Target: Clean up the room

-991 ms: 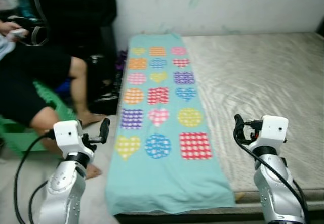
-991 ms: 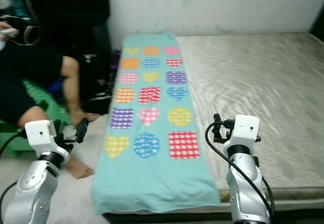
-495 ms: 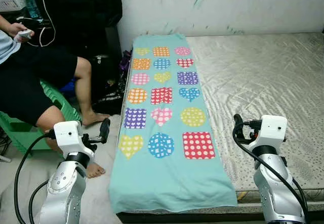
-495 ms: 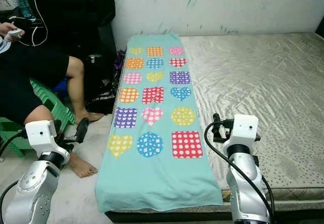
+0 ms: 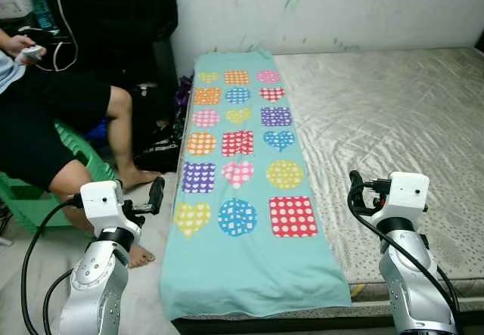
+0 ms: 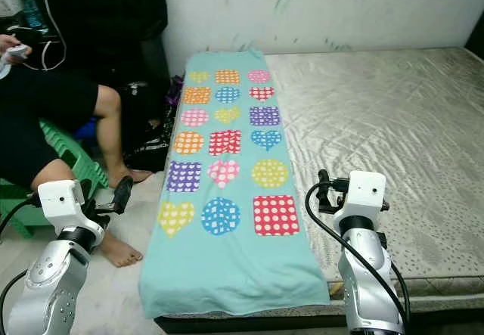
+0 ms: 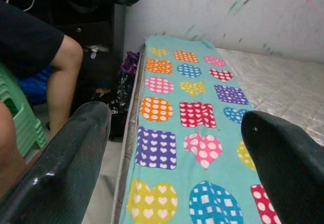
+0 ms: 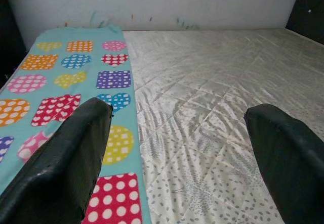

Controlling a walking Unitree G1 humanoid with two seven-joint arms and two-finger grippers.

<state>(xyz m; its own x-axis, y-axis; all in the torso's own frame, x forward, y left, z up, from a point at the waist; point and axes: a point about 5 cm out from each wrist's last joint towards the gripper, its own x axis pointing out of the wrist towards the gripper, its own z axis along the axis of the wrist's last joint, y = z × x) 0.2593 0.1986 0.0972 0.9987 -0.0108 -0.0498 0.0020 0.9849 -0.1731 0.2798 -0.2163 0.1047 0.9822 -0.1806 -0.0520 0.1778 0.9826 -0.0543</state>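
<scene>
A teal blanket (image 5: pixel 242 176) with coloured hearts, circles and squares lies flat in a long strip along the left side of the bed (image 5: pixel 393 123), running from 12 o'clock down to 6, its near end hanging over the edge. The left claw (image 7: pixel 174 163) and right claw (image 8: pixel 177 158) are both released, fingers spread, holding nothing, raised at 8 and 4 o'clock. A person (image 5: pixel 53 123) sits at 10 o'clock. Whether the blanket awaits folding or lies as wanted, I cannot judge.

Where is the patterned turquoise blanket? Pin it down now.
In the left eye view the turquoise blanket lies flat along the left edge of the mattress, running from the wall toward the robot, beside the seated person.
</scene>
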